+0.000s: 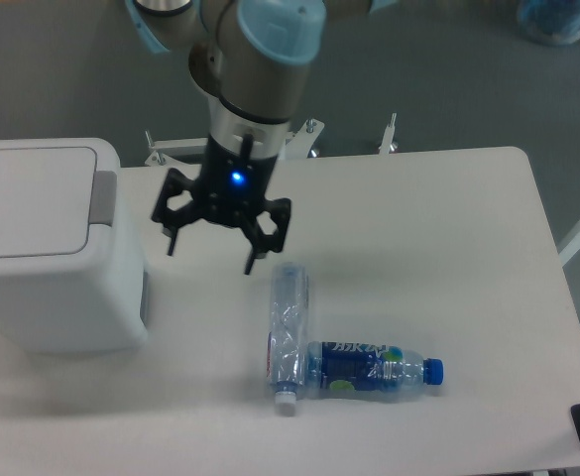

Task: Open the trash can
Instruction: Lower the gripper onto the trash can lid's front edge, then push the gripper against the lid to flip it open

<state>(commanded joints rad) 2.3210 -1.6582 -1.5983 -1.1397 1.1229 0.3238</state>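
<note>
The trash can [47, 248] is a large boxy white bin at the left of the table, with a flat white lid [27, 203] lying closed and a grey push-bar strip [104, 198] along its right edge. My gripper [213, 254] hangs open and empty above the table, just right of the bin and a little right of the grey strip, fingers pointing down. It touches nothing.
Two plastic bottles lie on the white table [428, 248]: a clear crushed one [288, 332] lengthwise below the gripper, and a blue-labelled one [369, 367] with a blue cap to its right. The arm's white base column [250, 124] stands behind the table.
</note>
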